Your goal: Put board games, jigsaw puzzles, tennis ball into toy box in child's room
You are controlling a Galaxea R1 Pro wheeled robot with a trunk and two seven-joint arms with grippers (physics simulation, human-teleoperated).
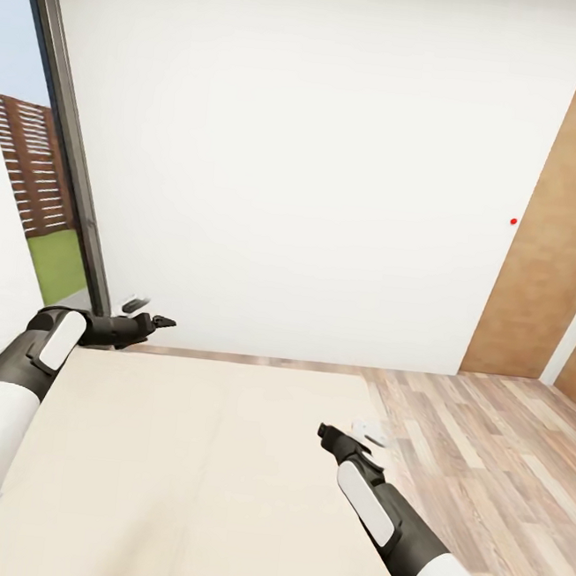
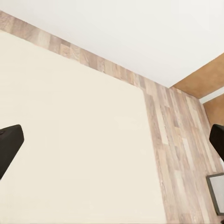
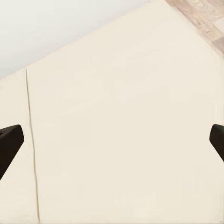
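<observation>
The white wall (image 1: 318,167) takes up most of the head view, with a wooden door (image 1: 554,245) toward the robot's right and a tall dark-framed window (image 1: 44,165) toward its left giving onto a fence and grass. Below the wall a strip of wood-plank floor (image 1: 484,450) runs along the foot and right side of the bed (image 1: 189,473), whose beige mattress spreads out directly beneath both arms. A thin seam on the mattress, plain in the right wrist view, marks where its two parts meet.

Both arms are held out low over the bed, likely because the robot is positioned here to look for the board games that belong on it; the stretch of mattress in view is bare, so I judge the robot must turn or move to bring a game into sight.

The left gripper (image 1: 162,320) reaches toward the far left corner of the mattress, near the window frame. Its jaws stand apart, with nothing between them. The right gripper (image 1: 324,431) hovers over the mattress's right edge, jaws likewise apart and holding nothing.

The small pale piece just beside the right gripper is part of my own wrist, like the one on the left arm.
</observation>
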